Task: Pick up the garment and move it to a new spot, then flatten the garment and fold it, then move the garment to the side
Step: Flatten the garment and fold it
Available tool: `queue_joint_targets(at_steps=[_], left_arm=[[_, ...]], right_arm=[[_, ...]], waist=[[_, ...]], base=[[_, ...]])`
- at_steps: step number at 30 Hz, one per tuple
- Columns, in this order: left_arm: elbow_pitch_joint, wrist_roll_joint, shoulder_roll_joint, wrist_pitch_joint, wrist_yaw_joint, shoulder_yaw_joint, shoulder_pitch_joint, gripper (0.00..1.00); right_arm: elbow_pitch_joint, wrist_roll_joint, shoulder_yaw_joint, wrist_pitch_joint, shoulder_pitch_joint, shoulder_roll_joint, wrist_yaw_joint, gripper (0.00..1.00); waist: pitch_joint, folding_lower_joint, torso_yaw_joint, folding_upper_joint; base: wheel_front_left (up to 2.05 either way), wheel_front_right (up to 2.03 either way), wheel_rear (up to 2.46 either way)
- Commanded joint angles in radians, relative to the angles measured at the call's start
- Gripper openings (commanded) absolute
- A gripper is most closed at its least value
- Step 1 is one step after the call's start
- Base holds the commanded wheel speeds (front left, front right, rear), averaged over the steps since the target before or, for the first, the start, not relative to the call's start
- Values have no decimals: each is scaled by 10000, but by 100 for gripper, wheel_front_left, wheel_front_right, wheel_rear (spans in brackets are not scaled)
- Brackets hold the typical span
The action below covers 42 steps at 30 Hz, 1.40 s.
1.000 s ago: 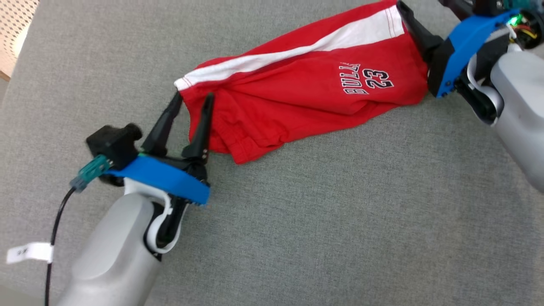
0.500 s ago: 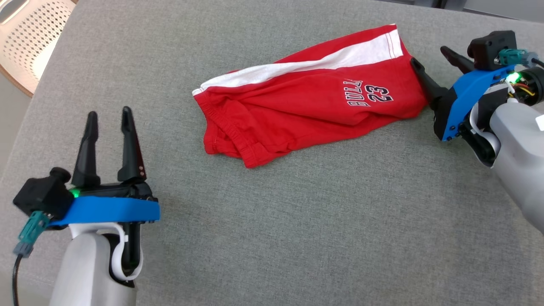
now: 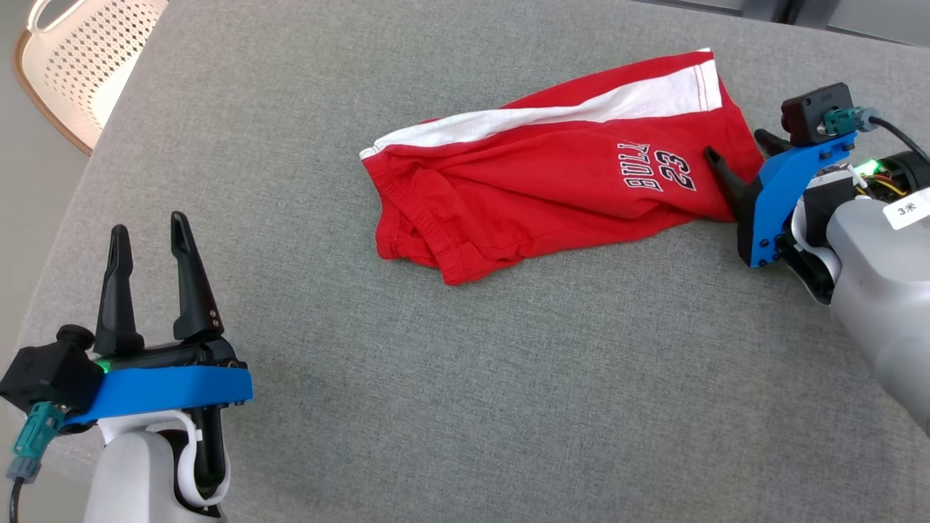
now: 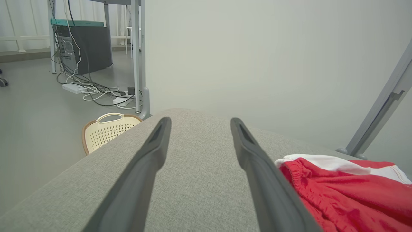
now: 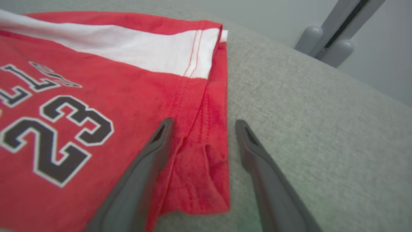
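The garment (image 3: 552,167) is a pair of red shorts with a white side stripe and a "23" print, lying creased on the grey padded table (image 3: 436,399). My left gripper (image 3: 147,226) stands open at the near left, well apart from the waistband end. In the left wrist view its fingers (image 4: 200,120) are spread over bare table, with the garment (image 4: 338,190) to their right. My right gripper (image 3: 734,145) is open at the hem end. In the right wrist view that gripper (image 5: 203,121) straddles the hem corner of the garment (image 5: 96,90), one finger over the fabric and one over the table.
A cream perforated basket (image 3: 94,65) stands on the floor beyond the table's far left corner, also seen as a basket (image 4: 107,130) in the left wrist view. Cables and a computer case (image 4: 83,48) sit on the floor behind it. A grey metal post (image 5: 341,22) rises past the table's far edge.
The head camera has shifted. My left gripper has drawn back from the waistband to the near left. My right gripper has eased back along the hem. The garment lies released on the table.
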Motion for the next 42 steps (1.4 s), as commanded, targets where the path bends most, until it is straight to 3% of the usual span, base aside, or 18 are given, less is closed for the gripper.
queue_joint_targets(at_steps=[1, 3, 4, 5, 6, 7, 16, 27, 42], left_arm=[[12, -50, -19, -40, -25, 8, 70, 100], [33, -104, -21, -42, -25, -17, 76, 100], [43, -115, -21, -42, -25, -34, 75, 100], [59, -96, -22, -42, -25, -52, 76, 100], [68, -76, -21, -40, -24, -60, 74, 100], [69, -66, -21, -40, -17, -47, 75, 100], [58, 149, -18, -40, -20, -16, 190, 100], [-31, 617, -18, -40, -24, 213, 612, 100], [-230, 1026, 8, -40, -26, 468, 1085, 100]], right_arm=[[80, -14, 107, 218, 219, 106, 1, 100], [140, -12, 211, 632, 355, 197, 2, 100], [152, 7, 256, 804, 418, 246, 4, 78], [122, 62, 260, 866, 431, 286, 6, 42], [82, 64, 259, 843, 412, 304, 10, 15], [43, 86, 258, 774, 363, 313, 10, 0], [-96, 360, 84, 48, 295, 248, -1, 0], [-943, 1057, -155, -1137, 1703, 18, -1, 0], [-1498, 1660, -991, -1585, 3243, -1031, -1, 0]], waist=[[-17, 1, 21, 0], [-36, 1, 28, 0], [-47, 1, 25, 0], [-58, 1, 17, 0], [-70, 1, 0, 0], [-87, 1, -32, 0], [-444, 1, -511, 0], [-1232, 1, -1785, 0], [-1638, 1, -2736, 0]], base=[[0, 0, 0], [0, 0, 0], [0, 0, 0], [0, 0, 0], [0, 0, 0], [0, 0, 0], [0, 0, 0], [0, 0, 0], [0, 0, 0]])
